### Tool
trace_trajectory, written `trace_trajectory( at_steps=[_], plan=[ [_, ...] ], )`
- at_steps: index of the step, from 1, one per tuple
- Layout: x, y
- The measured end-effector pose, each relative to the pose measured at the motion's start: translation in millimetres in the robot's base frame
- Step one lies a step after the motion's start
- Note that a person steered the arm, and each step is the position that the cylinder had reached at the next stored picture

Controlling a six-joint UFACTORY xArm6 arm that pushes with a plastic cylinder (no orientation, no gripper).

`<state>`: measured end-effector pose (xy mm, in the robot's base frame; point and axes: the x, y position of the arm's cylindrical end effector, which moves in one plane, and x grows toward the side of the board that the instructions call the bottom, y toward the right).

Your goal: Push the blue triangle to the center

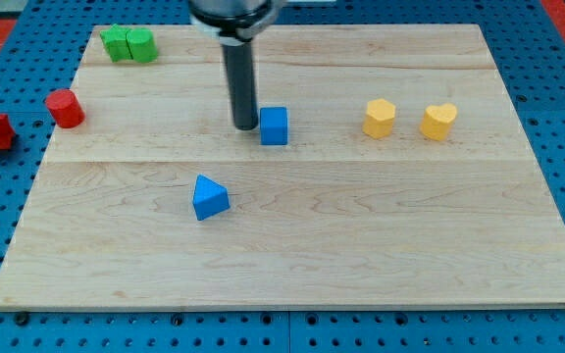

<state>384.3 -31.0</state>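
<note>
Nearest the view's bottom, the blue triangle (210,197) sat alone on the wooden board (381,255), left of the board's middle and a little below it. We found our target lying below and to the view's left of my tip (244,127), well apart from it, with bare wood between the two. Farther up, my tip rested just beside the left face of the blue cube (275,126), possibly touching it; we could not tell. We carried no pincer here, only the plain rod, holding nothing. By our reading, the tip would need to get round to the triangle's left side to shove it rightward. Beyond, two yellow blocks (409,119) stood to the right, two red blocks (27,118) at the left edge, two green blocks (129,44) at the top left corner.
</note>
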Motion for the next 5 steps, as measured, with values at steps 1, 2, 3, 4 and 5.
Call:
trace_trajectory(
  at_steps=[1, 2, 3, 4, 5],
  plan=[
    [11, 2],
    [43, 0],
    [8, 30],
    [3, 60],
    [101, 61]
  ],
)
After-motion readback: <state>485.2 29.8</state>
